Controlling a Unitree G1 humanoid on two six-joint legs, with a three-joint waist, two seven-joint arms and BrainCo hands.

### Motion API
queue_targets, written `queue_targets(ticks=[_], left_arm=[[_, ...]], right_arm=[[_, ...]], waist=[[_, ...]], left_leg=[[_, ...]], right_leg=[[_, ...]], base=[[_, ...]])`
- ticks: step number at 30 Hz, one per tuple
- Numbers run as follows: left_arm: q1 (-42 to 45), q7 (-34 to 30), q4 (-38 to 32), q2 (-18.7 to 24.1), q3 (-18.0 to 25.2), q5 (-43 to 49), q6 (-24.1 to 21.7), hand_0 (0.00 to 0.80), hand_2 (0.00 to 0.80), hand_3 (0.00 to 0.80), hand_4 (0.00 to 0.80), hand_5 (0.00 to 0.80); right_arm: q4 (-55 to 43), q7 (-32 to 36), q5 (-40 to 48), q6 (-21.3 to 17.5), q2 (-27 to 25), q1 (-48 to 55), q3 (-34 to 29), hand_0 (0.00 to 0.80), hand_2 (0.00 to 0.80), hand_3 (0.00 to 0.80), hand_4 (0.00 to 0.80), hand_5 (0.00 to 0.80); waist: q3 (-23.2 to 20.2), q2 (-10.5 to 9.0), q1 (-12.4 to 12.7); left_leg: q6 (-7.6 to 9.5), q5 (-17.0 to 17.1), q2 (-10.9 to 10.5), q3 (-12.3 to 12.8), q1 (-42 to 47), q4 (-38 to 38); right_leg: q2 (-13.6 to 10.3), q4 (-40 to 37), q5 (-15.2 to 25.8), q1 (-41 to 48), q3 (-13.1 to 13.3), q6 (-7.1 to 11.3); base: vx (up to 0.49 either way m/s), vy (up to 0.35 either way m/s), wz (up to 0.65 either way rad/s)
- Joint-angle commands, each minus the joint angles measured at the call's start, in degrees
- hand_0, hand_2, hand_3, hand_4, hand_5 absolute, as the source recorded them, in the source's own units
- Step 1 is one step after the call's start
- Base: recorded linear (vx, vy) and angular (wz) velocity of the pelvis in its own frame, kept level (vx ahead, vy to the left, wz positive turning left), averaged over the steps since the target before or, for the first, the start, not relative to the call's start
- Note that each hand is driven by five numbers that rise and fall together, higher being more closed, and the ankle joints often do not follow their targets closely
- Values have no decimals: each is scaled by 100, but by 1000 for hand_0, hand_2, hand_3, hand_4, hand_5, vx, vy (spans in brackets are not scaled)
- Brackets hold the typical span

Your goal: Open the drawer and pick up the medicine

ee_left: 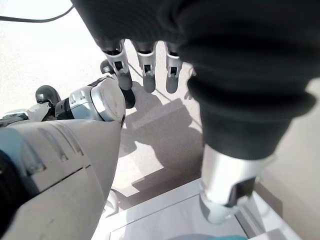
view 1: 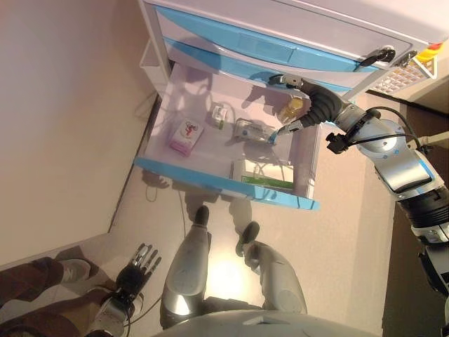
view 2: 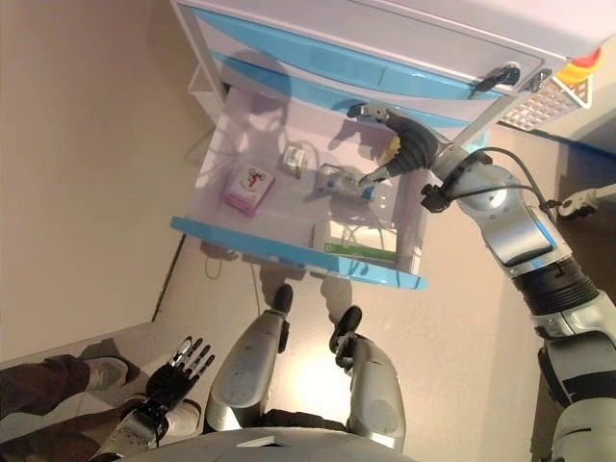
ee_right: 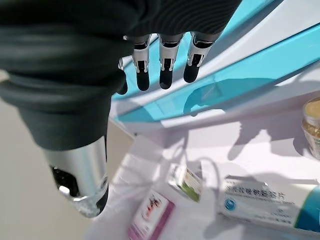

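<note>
The bottom drawer (view 1: 210, 184) of a white cabinet with blue fronts stands pulled out. Inside lie a pink box (view 1: 186, 135), a small white and green box (view 1: 220, 114), a white and blue medicine box (view 1: 254, 131), an amber bottle (view 1: 291, 109) and a green and white box (view 1: 263, 174) by the front wall. My right hand (view 1: 316, 105) hovers over the drawer's right side, above the amber bottle and the white and blue box (ee_right: 270, 200); its fingers (ee_right: 165, 70) are straight and hold nothing. My left hand (view 1: 140, 270) hangs low at the left, fingers (ee_left: 145, 70) straight, empty.
Two closed blue-fronted drawers (view 1: 266, 49) sit above the open one. A white gridded basket (view 1: 403, 74) hangs at the cabinet's upper right. A person's leg and shoe (view 1: 42, 281) show at the lower left, close to my left hand. A wall runs along the left.
</note>
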Motion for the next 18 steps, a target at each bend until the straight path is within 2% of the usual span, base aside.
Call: queue_targets(ticks=[1, 13, 18], left_arm=[[241, -5, -262, 174, -250, 128, 115, 0, 0, 0, 0, 0], [227, 34, -380, 95, -282, 134, 160, 0, 0, 0, 0, 0], [239, 7, -450, 68, -318, 169, 194, 0, 0, 0, 0, 0]], right_arm=[[-43, -78, -242, -94, 62, -501, 201, 0, 0, 0, 0, 0], [687, -396, -958, 44, 355, -1021, 678, 0, 0, 0, 0, 0], [1063, -587, -1273, -44, 502, -1237, 788, 0, 0, 0, 0, 0]], waist=[[-181, 39, 107], [6, 174, 289], [59, 224, 372]], left_leg=[[112, -119, -207, 124, 215, -715], [127, -142, -315, 17, 46, -500], [142, -128, -333, -6, 24, -495]], right_leg=[[-23, 584, -448, 178, 143, 361], [-116, 767, -576, 62, 110, 301], [-164, 821, -586, 38, 66, 301]], base=[[30, 33, 14], [12, 37, 5], [14, 31, 9]])
